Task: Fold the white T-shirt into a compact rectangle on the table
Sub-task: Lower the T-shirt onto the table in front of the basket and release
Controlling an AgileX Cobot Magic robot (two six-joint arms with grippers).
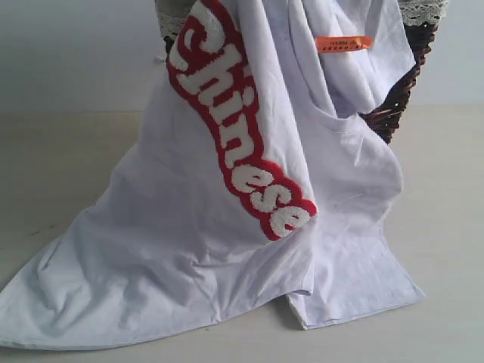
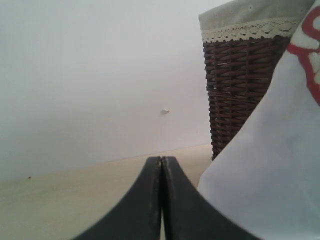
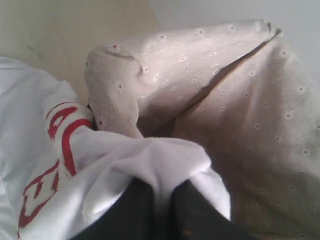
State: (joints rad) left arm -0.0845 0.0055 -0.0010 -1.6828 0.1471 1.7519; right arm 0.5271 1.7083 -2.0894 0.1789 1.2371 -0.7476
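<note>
The white T-shirt (image 1: 189,227) hangs from above the exterior view's top edge, and its lower part spreads over the table (image 1: 446,227). Its red patch (image 1: 234,128) with the word "Chinese" runs diagonally down the front. The orange neck tag (image 1: 342,43) shows near the top. Neither gripper appears in the exterior view. My right gripper (image 3: 164,186) is shut on a bunched fold of the white T-shirt (image 3: 150,155), above the basket's cream lining. My left gripper (image 2: 161,162) is shut and empty, well above the table (image 2: 75,200), with the shirt's cloth (image 2: 270,165) just beside it.
A dark brown wicker basket (image 1: 397,91) with cream lace trim (image 2: 250,30) stands behind the shirt at the back right. Its dotted cream lining (image 3: 240,125) fills much of the right wrist view. A pale wall (image 2: 75,75) backs the table.
</note>
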